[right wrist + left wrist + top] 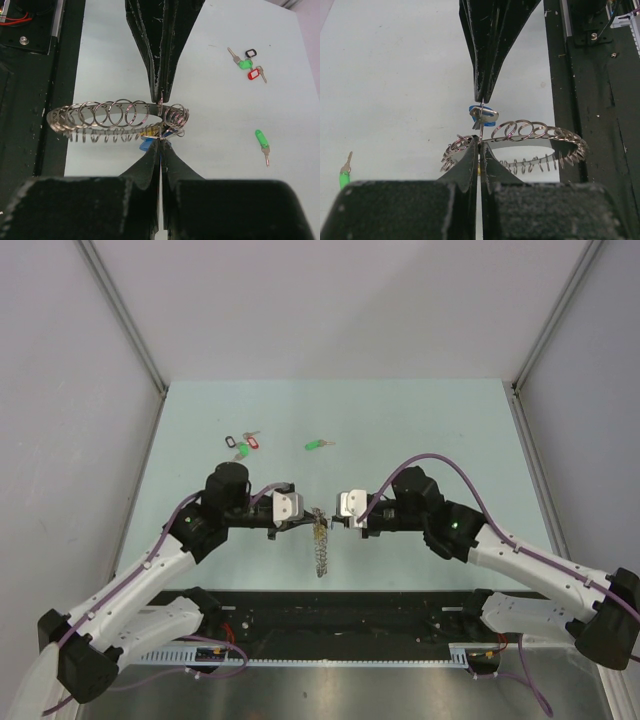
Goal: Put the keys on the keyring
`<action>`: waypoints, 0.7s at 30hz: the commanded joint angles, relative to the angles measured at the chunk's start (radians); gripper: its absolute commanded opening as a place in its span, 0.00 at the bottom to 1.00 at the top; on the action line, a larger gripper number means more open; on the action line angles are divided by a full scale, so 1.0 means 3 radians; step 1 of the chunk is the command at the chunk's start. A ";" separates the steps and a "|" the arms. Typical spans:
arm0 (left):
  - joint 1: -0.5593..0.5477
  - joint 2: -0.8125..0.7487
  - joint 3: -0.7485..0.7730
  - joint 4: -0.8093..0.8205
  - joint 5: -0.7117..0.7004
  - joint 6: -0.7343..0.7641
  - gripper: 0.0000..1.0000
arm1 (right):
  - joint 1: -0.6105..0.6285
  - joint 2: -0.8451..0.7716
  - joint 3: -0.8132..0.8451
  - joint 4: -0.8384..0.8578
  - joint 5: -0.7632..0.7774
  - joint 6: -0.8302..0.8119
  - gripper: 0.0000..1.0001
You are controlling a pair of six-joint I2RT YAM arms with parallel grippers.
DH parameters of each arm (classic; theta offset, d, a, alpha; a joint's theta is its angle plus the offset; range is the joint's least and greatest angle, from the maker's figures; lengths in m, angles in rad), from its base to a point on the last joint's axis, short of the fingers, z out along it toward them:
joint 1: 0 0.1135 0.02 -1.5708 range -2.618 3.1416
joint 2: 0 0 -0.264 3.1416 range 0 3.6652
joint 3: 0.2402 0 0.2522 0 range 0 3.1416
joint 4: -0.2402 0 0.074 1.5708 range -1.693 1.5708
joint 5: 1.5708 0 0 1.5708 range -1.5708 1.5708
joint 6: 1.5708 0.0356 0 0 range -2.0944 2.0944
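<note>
The left pincer (300, 525) is clenched on the keyring (319, 545), held above the worktop (420, 420). The right pincer (335, 523) is clenched, apparently on the blue key (482, 115) at the coil. Both are thin tip pinches, so either could slip. Whether the key is threaded is hidden. The green key (316, 445) lies well apart.

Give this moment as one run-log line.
left gripper shut on keyring | right gripper shut on blue-tagged key | green-tagged key on table
</note>
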 commanded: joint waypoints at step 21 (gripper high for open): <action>-0.0060 -0.0058 0.0073 0.0094 0.0161 0.0117 0.01 | 0.0074 0.0058 0.0159 0.0213 0.0027 0.0002 0.00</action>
